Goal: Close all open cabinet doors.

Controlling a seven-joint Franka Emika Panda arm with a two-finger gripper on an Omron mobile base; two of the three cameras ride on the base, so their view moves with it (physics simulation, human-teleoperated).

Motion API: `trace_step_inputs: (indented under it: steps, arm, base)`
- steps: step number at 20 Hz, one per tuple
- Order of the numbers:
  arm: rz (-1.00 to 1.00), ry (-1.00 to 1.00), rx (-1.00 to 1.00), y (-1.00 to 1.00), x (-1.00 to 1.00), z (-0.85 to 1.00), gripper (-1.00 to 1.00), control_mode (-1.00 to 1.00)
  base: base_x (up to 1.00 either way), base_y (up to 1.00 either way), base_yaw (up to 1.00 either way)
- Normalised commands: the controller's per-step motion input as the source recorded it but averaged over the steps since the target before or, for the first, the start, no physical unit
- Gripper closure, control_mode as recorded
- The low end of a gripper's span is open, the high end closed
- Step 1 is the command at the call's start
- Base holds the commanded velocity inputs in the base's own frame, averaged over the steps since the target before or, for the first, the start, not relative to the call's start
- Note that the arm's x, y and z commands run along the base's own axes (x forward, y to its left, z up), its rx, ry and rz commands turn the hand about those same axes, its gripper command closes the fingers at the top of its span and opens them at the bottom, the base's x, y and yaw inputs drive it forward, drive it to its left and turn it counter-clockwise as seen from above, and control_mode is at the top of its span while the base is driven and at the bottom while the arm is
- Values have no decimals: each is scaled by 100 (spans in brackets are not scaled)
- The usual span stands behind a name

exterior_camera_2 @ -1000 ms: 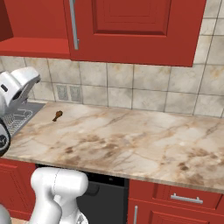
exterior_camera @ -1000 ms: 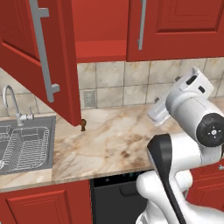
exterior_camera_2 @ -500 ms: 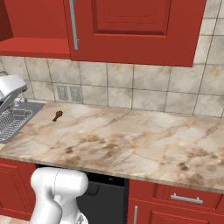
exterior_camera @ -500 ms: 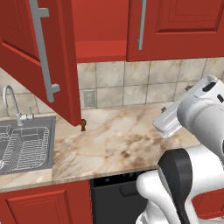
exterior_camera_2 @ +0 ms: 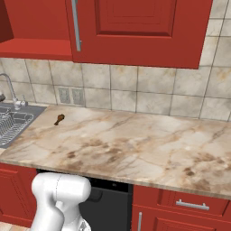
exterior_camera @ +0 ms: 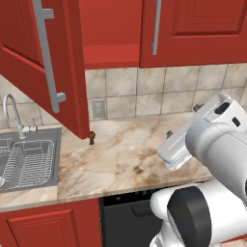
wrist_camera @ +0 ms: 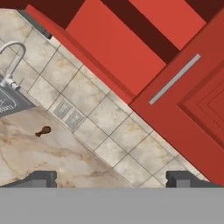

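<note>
Left base view, open door: one cabinet door is swung out over the counter's left end, its lower corner hanging just above the small brown thing.
Closed door: a second one sits shut to the right, grey bar handle at its left edge.
Free room: marble stretch between sink and arm is seen bare but for the small brown thing.
Gripper: fingers spread wide, nothing held, aimed at the tiled backsplash.
Count: two doors, one faucet, one double outlet.
</note>
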Motion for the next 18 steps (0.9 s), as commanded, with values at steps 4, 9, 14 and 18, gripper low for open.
trace_step_inputs:
  steps: [4, 9, 14, 18]
  arm:
    - [9, 0, -2, 50, -35, 0, -100, -100]
    - [11, 0, -6, 44, -47, 0, -100, -100]
    - [11, -5, -11, 42, -61, 1, -100, -100]
    - [10, -9, -16, 43, -68, 9, -100, -100]
  base:
    - [0, 0, 0]
    - [0, 0, 0]
    - [0, 0, 0]
    - [0, 0, 0]
